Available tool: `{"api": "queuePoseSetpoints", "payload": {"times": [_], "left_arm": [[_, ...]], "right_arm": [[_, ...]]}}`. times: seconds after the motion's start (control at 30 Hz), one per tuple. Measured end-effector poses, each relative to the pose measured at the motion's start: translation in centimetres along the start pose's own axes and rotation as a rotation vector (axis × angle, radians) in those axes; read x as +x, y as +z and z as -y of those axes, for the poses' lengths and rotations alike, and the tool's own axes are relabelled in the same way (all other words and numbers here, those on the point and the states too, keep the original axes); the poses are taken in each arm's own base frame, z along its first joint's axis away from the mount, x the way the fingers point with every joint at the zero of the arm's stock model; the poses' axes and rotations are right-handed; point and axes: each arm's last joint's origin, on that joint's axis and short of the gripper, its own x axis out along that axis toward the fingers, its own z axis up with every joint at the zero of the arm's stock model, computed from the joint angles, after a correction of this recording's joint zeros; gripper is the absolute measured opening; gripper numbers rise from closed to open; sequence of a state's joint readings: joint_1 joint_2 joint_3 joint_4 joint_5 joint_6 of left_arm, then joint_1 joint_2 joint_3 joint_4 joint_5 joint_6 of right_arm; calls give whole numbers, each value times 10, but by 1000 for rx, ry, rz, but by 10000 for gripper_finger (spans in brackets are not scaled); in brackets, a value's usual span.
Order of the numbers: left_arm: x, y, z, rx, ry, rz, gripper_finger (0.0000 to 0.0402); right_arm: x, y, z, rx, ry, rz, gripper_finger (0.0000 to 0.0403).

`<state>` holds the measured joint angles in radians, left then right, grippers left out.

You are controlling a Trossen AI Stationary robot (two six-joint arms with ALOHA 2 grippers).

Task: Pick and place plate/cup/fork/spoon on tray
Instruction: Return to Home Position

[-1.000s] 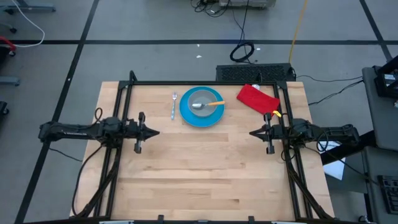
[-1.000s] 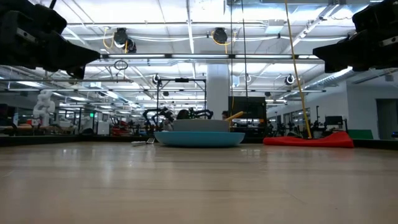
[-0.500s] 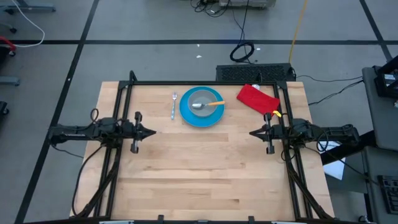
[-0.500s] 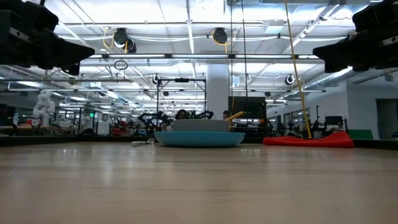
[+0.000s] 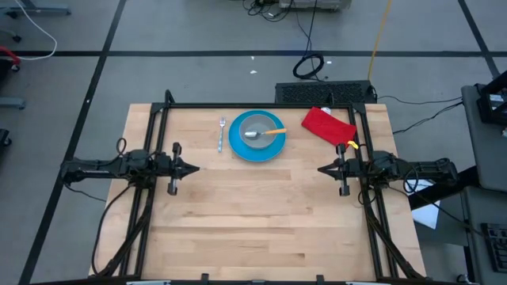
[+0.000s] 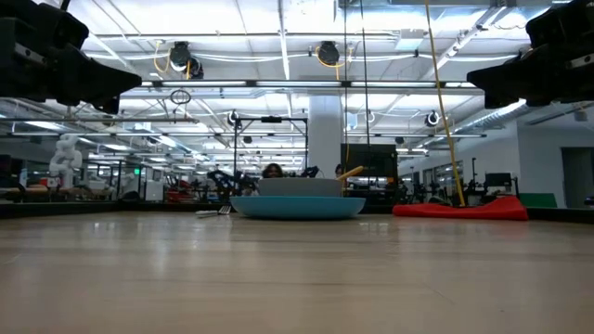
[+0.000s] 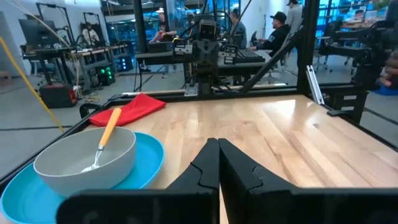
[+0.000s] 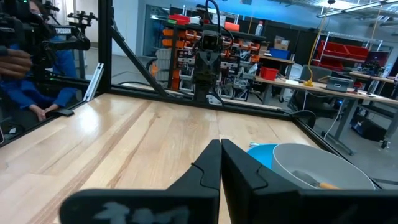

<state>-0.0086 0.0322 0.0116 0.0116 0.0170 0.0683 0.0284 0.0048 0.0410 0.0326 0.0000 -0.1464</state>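
Note:
The bright-blue plate (image 5: 257,137) lies on the table near its far edge. The pale grey cup (image 5: 258,130) stands on it, and the orange-handled spoon (image 5: 266,132) lies in the cup with its handle leaning on the rim. The silver fork (image 5: 221,134) lies on the table just left of the plate. My left gripper (image 5: 196,167) is shut and empty at the table's left side. My right gripper (image 5: 321,169) is shut and empty at the right side. Plate and cup also show in the left wrist view (image 7: 87,157).
A red cloth (image 5: 327,125) lies at the far right of the table, right of the plate. A black frame (image 5: 261,105) runs along the far edge and both sides. People show in the room beyond the table (image 8: 28,87). No tray shows.
My left arm has drawn back a little toward the table's left edge, still shut. Nothing else has moved.

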Motion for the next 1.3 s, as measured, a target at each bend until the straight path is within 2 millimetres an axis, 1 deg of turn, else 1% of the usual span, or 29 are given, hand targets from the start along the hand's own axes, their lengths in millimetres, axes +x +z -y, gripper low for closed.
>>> {"api": "queuePoseSetpoints", "payload": {"times": [0.1,0.27,0.4,0.6,0.87,1.1,1.3], "left_arm": [[0,0,0,1,0,0,4],[0,0,0,-24,0,-1,18],[0,0,0,-40,2,-2,4],[0,0,0,-45,15,-3,2],[0,0,-1,-42,18,-4,3],[0,0,-1,-22,19,-3,25],[0,0,-1,-21,19,-3,17]], "right_arm": [[0,0,0,0,0,0,0],[0,0,0,0,0,0,0],[0,0,0,-10,0,0,0],[0,0,0,4,1,-5,0],[0,-1,0,4,3,-14,0],[0,0,0,2,1,-4,0],[0,0,0,-1,1,-1,0]]}}
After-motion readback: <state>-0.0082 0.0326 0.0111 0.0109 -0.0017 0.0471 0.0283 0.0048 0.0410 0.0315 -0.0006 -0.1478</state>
